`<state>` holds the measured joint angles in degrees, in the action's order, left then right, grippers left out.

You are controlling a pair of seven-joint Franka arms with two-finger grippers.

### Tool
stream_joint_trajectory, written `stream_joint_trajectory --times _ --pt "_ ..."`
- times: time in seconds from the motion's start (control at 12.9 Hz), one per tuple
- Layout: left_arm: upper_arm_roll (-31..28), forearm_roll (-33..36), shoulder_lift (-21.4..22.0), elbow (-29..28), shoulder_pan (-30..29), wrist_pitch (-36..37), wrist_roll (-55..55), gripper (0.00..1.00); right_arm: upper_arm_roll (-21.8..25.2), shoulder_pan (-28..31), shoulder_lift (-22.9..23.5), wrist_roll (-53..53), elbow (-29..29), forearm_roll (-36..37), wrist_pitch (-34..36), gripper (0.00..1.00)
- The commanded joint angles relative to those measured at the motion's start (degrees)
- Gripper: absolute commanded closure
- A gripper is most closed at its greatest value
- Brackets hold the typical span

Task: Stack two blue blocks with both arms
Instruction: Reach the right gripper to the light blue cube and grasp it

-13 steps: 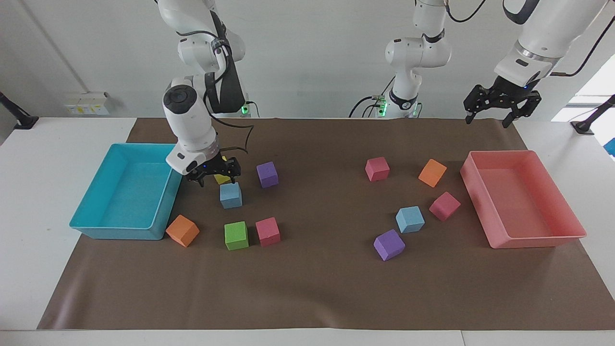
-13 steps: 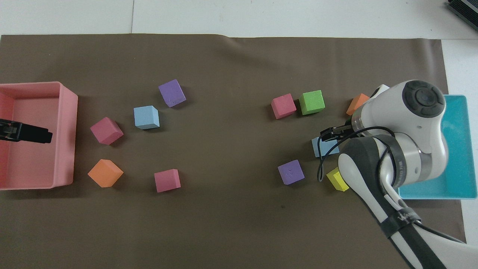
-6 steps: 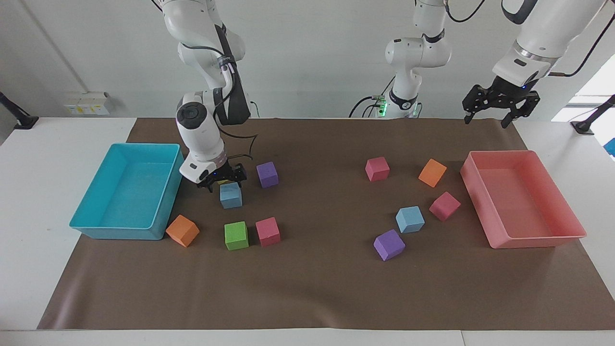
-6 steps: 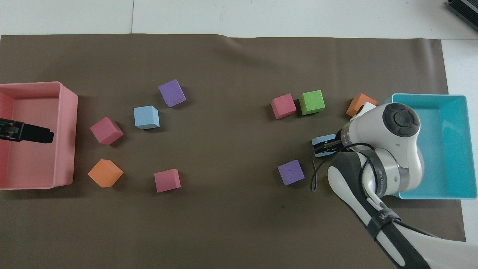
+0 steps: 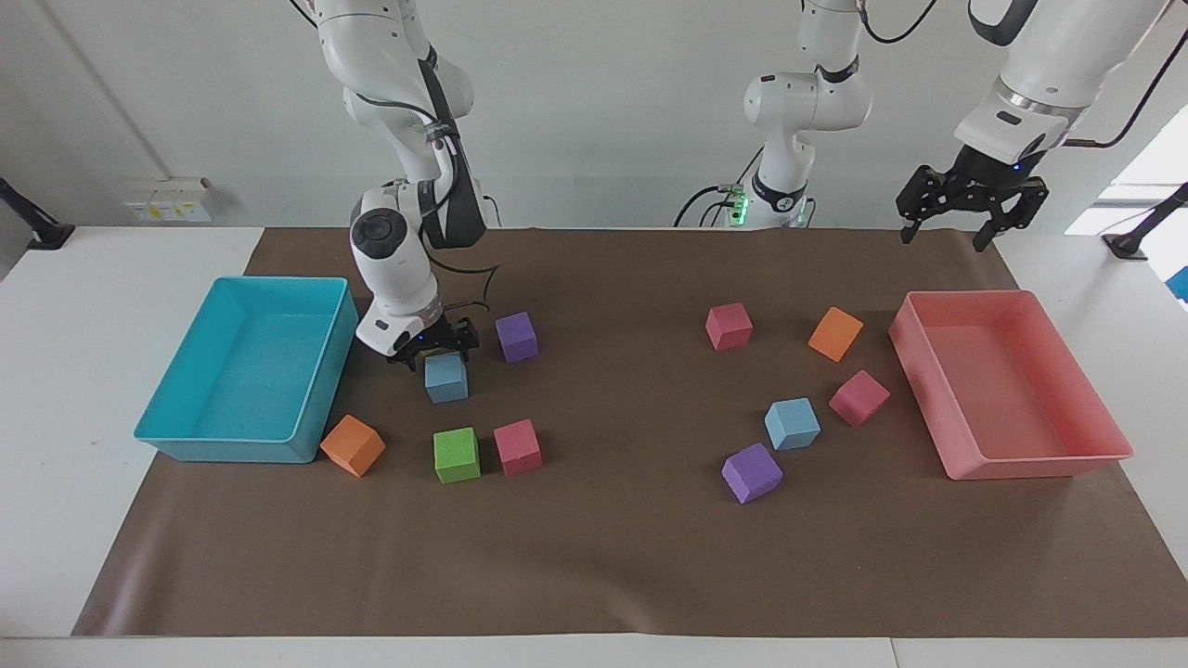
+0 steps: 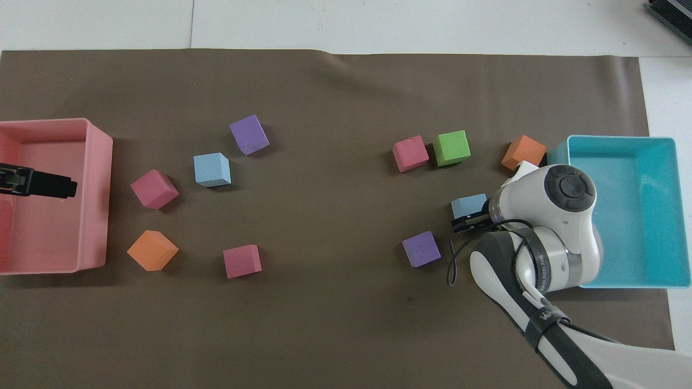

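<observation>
The right arm [image 6: 546, 254] covers the nearer part of one blue block [image 6: 468, 205] in the overhead view, and its own right gripper [image 6: 471, 222] shows only as a black sliver there. That arm also hides a corner of the turquoise tray [image 6: 659, 216]. The pink tray [image 6: 94, 194] is cut off at the frame edge (so is the left gripper [image 6: 54, 186], with only its tips showing). Whether the right gripper touches the block cannot be told.

light: bright, even, diffuse | shadows: short and soft beside the cubes and trays on the brown mat [image 5: 613, 557] | glare: daylight at a window edge [image 5: 1151, 167] | focus: sharp in both views
</observation>
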<state>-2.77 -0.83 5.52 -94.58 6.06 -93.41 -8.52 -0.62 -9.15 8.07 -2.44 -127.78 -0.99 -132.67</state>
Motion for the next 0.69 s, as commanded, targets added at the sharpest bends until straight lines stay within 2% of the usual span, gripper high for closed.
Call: stream_joint_trajectory --times 0.0,0.15,0.23,0.39,0.62 --pt "0.14 -0.75 -1.21 0.53 -0.25 -1.85 -0.27 0.00 -0.09 0.10 0.01 -2.30 -1.50 -1.47 -1.98 0.00" --pt "0.31 -0.75 -2.79 0.97 -0.17 -4.05 -0.27 0.00 0.00 0.10 0.45 -2.39 -1.50 -1.47 -3.12 0.00" --pt "0.57 -0.57 -3.84 1.15 -0.17 -4.93 0.34 0.00 0.00 0.01 0.54 -2.48 -1.50 -1.47 -3.21 0.27" --pt "0.84 -0.22 -5.86 1.32 0.27 -7.21 2.18 0.00 0.00 0.01 0.54 -2.13 -1.50 -1.47 -3.47 1.00" --pt "0.75 -0.31 -9.47 1.50 2.21 -11.60 5.79 0.00 0.00 0.37 0.81 -2.48 0.25 -1.47 -1.72 1.00"
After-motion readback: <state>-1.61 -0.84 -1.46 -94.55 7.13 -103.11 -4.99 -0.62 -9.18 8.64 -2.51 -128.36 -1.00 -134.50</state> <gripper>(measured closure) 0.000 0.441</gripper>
